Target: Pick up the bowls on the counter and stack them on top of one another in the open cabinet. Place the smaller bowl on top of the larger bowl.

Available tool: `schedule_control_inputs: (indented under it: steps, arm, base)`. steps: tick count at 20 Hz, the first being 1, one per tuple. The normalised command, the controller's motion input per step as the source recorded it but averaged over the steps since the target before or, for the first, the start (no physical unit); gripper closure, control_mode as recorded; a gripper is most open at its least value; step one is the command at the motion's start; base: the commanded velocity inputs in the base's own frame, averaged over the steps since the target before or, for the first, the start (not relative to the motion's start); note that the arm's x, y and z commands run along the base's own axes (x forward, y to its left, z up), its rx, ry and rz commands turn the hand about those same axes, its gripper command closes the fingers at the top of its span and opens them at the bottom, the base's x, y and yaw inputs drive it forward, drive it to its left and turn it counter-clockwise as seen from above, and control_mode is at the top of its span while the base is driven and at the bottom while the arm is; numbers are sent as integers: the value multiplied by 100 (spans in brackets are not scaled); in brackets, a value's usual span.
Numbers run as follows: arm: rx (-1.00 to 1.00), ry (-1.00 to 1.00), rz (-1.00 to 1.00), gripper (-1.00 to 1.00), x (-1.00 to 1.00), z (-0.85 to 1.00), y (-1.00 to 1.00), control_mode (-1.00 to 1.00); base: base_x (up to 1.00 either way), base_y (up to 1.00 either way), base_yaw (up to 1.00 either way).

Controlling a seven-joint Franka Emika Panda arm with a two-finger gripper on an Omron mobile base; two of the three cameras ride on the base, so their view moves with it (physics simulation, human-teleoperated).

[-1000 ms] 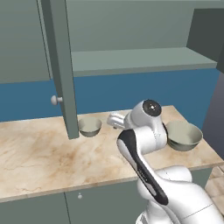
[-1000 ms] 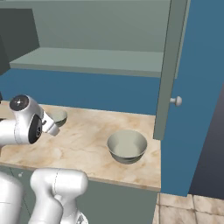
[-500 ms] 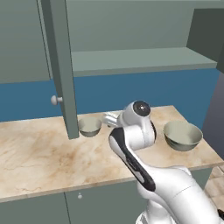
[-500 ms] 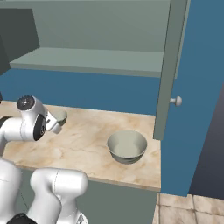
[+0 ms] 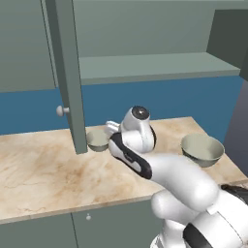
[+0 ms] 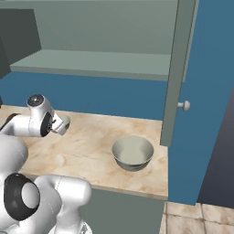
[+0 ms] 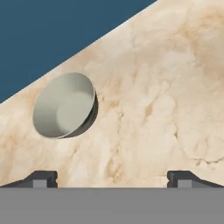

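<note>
Swung leftward over the last second, away from the larger bowl (image 5: 202,148) and toward the smaller bowl (image 5: 98,139). Now hovering near the smaller bowl, not touching it; gripper (image 7: 112,178) with jaws spread wide and empty, tips far apart at the bottom of the hand view. Smaller bowl (image 7: 64,105) resting on the desk close to the blue back wall, just beside the foot of the open cabinet (image 5: 145,65) door; larger bowl (image 6: 132,153) well apart toward the desk's other end, near the front edge. Both outside the cabinet, shelf bare.

Judged rigid, light and thin-walled, shiny metal outside, so likely slippery against the pads. Best taken at the rim, one finger inside against the pale wall and one outside, squarely, to avoid tipping or sliding along the marble. Unlikely to break, apt to skid if nudged.

No brand, label or writing visible anywhere.
</note>
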Motion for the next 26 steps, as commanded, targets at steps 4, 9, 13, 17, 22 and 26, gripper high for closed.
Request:
schedule_control_inputs:
  steps: [4, 9, 13, 17, 22, 26]
  arm:
    - [0, 4, -1, -100, 47, -29, 18, -100]
    - [0, 3, -1, -100, 34, -44, 13, -100]
    - [0, 0, -1, -100, 37, -43, 12, -100]
    - [0, 0, -2, -100, 48, -30, 14, -100]
    - [0, 0, -3, -100, 52, -27, 15, -100]
    - [0, 0, -3, -100, 49, -30, 15, -100]
  base:
    - [0, 0, 0]
    - [0, 0, 0]
    - [0, 0, 0]
    - [0, 0, 0]
    - [0, 0, 0]
    - [0, 0, 0]
